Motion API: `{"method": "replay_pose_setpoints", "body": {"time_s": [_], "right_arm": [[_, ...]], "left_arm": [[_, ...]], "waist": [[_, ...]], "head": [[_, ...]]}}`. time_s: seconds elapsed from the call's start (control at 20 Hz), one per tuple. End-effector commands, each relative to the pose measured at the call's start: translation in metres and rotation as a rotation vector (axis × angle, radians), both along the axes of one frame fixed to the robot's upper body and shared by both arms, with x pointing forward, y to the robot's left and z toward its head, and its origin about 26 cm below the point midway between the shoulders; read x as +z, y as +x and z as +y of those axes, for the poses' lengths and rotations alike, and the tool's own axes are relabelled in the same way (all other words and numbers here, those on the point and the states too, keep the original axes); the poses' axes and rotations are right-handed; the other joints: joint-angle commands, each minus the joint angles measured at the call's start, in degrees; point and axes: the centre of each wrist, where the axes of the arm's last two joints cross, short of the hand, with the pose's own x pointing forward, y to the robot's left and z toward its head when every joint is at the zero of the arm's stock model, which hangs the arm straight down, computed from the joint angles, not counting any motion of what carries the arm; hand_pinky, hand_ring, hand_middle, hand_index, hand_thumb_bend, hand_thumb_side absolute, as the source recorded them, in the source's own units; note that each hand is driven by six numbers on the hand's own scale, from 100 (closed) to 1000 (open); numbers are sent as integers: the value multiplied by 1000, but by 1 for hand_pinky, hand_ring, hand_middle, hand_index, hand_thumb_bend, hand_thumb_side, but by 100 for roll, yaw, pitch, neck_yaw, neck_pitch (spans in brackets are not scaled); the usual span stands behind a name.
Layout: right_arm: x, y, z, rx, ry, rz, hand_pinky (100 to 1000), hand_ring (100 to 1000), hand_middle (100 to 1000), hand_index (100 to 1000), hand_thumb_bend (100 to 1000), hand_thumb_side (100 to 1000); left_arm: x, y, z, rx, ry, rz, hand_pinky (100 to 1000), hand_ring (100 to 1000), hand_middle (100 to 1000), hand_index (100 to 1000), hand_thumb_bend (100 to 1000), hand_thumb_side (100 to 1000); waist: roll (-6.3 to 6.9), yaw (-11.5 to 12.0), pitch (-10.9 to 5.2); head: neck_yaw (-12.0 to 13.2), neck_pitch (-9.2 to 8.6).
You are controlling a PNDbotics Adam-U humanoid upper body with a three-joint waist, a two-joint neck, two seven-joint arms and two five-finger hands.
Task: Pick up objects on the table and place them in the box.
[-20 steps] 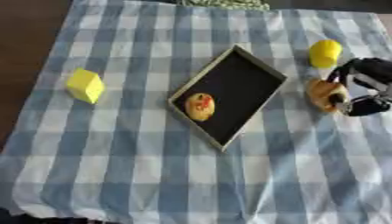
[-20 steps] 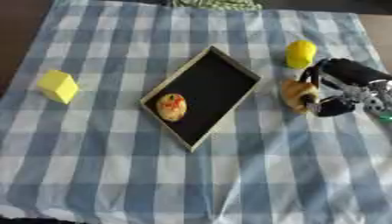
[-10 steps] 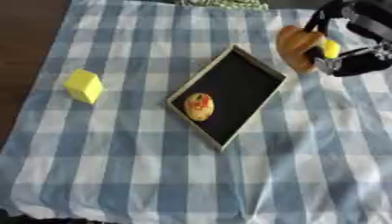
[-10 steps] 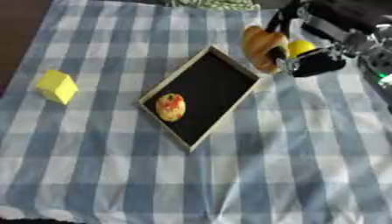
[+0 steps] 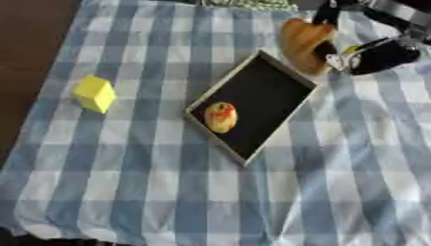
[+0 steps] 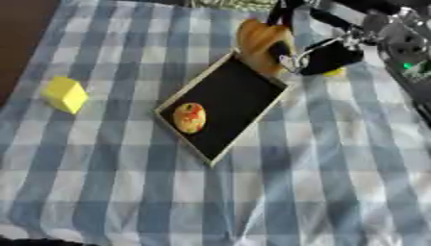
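a yellow block (image 5: 94, 93) lies at the left on the checked cloth (image 5: 151, 192). the box (image 5: 278, 91) in the middle holds a round bun with red topping (image 5: 221, 116). my right hand (image 5: 370, 50) has fingers curled around an orange bread (image 5: 305, 43) above the box's far corner. no writing can be read.

right robot hand (image 5: 370, 50) carried orange object (image 5: 305, 44) toward box (image 5: 252, 103)

right hand (image 5: 370, 50) holding orange object (image 5: 305, 43), box (image 5: 282, 79)
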Motion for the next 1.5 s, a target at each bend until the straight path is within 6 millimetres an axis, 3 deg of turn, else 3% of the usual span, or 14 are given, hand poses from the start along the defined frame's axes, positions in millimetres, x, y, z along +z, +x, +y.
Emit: {"method": "replay_pose_setpoints", "body": {"time_s": [0.05, 0.55, 0.65, 0.7, 0.75, 0.8, 0.85, 0.95, 1.1, 1.25, 1.3, 1.35, 1.5], "right_arm": [[-11, 15, 15, -7, -54, 66, 878, 833, 471, 654, 100, 157], [-59, 61, 29, -3, -165, 111, 879, 861, 511, 690, 100, 158], [-67, 67, 29, 1, -195, 107, 902, 966, 712, 836, 100, 165], [-70, 68, 28, 7, -219, 108, 923, 1000, 786, 880, 100, 212], [-71, 70, 27, 11, -242, 106, 927, 1000, 794, 886, 100, 220], [-71, 71, 25, 12, -264, 102, 958, 1000, 859, 926, 100, 325], [-71, 72, 23, 9, -285, 97, 969, 1000, 875, 934, 100, 364], [-71, 73, 21, -1, -315, 81, 986, 1000, 902, 948, 100, 424], [-64, 71, 20, -5, -293, 38, 978, 1000, 888, 946, 100, 386], [-45, 64, 15, -9, -214, -26, 971, 1000, 880, 943, 100, 325], [-36, 60, 11, -18, -188, -50, 969, 1000, 877, 943, 100, 415], [-28, 56, 4, -34, -163, -74, 969, 1000, 873, 943, 100, 269], [-8, 46, -26, -124, -107, -105, 971, 1000, 877, 945, 100, 199]], "left_arm": [[8, 0, 0, -10, 15, -23, 748, 809, 619, 774, 100, 686], [7, 0, -2, -21, 3, -21, 749, 810, 620, 774, 100, 688], [7, 1, -2, -22, 3, -21, 749, 810, 619, 773, 100, 687], [8, 1, -2, -22, 3, -22, 749, 810, 619, 773, 100, 686], [8, 1, -2, -22, 2, -23, 749, 810, 619, 773, 100, 686], [8, 1, -2, -22, 2, -24, 749, 810, 619, 774, 100, 686], [8, 1, -2, -22, 1, -24, 749, 810, 619, 773, 100, 687], [8, 1, -3, -23, 0, -23, 749, 811, 619, 774, 100, 687], [7, 1, -3, -23, -2, -22, 749, 811, 619, 774, 100, 687], [7, 1, -2, -18, 0, -22, 749, 812, 618, 774, 100, 687], [7, 1, -1, -15, 1, -22, 750, 812, 619, 774, 100, 687], [8, 0, -1, -12, 2, -23, 750, 812, 619, 774, 100, 686], [8, 0, 1, -3, 6, -22, 750, 813, 618, 774, 100, 687]], "waist": [[7, -5, -74], [17, 42, -56], [20, 45, -57], [21, 44, -58], [22, 42, -60], [24, 37, -62], [26, 32, -65], [30, 20, -68], [43, 3, -68], [48, -28, -65], [48, -43, -66], [45, -62, -67], [29, -117, -70]], "head": [[-13, 24], [-33, 24], [-29, 24], [-27, 24], [-24, 24], [-17, 24], [-8, 24], [7, 24], [26, 24], [37, 24], [47, 24], [61, 24], [114, 24]]}}
